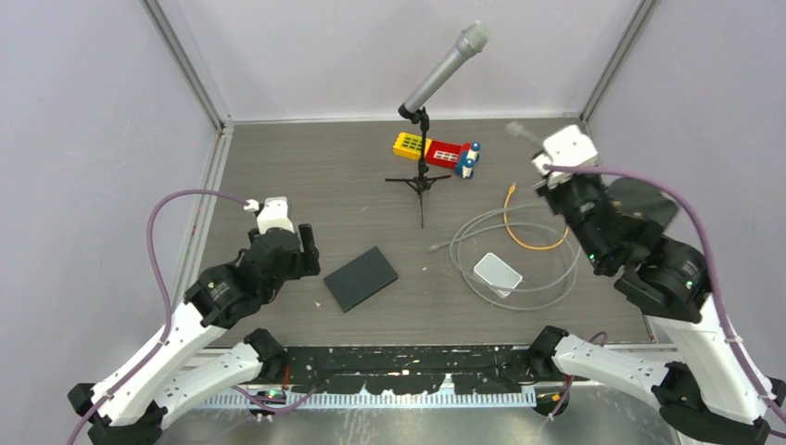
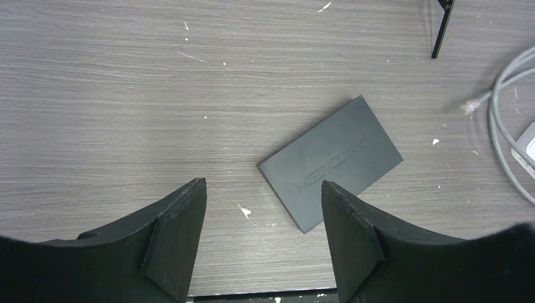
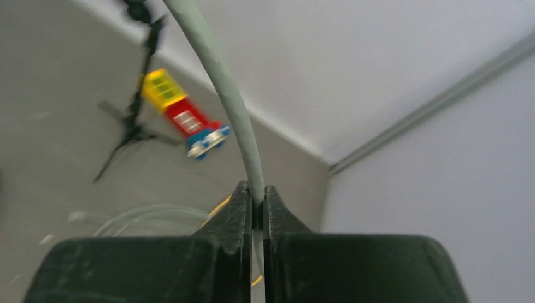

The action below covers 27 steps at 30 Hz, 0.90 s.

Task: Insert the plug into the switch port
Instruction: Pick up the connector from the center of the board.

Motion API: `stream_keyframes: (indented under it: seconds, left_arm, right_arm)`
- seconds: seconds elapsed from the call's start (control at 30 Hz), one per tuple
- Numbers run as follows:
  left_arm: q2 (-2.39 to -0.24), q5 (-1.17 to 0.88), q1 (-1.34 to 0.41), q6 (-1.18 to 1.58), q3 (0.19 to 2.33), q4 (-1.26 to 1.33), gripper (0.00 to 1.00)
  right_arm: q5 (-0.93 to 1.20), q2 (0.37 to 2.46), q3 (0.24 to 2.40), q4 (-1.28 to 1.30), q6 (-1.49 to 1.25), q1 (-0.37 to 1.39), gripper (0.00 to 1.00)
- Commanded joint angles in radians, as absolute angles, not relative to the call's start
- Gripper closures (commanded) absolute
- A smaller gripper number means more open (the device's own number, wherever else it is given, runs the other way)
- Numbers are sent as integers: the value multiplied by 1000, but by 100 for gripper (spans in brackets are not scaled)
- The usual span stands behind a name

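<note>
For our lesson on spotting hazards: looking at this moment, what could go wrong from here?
The switch lies unheld, with the open left gripper near it, so pushing may slide it. The right gripper pinches only the round grey cable, which may twist or slip.

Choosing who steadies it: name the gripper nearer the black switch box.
Left. The left gripper hangs open just left of the switch box; the right gripper, shut on the grey cable, is far off, back right.
</note>
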<state>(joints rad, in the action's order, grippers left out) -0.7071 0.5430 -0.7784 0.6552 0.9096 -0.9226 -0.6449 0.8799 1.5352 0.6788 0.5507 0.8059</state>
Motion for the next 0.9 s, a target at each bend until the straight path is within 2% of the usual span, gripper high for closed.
stream_keyframes:
  seconds: [0.0,0.17,0.4,0.5,0.7,0.87]
  left_arm:
    - [-736,508,-773,670,894,-866,31]
    - [-762,496,-752,672,873,-838,31]
    - [-771,399,-670,677,813,-768,31]
    - [-779,342,-637,681,791,-732,31]
    - [-734,123,-631,683,739,-540,30]
    - [-678,32,-630,783,726,-415,27]
  right_arm:
    - [-232,941,1428,949,217,808,100]
    - [47,1039,1233,934,77,808,100]
    - [155,1059,965,711,-98,838,99]
    - [113,1062,901,663,-145,886,100]
    - [-146,1028,808,536,-259,1010,100]
    - [-378,1020,756,398,-287,1123,100]
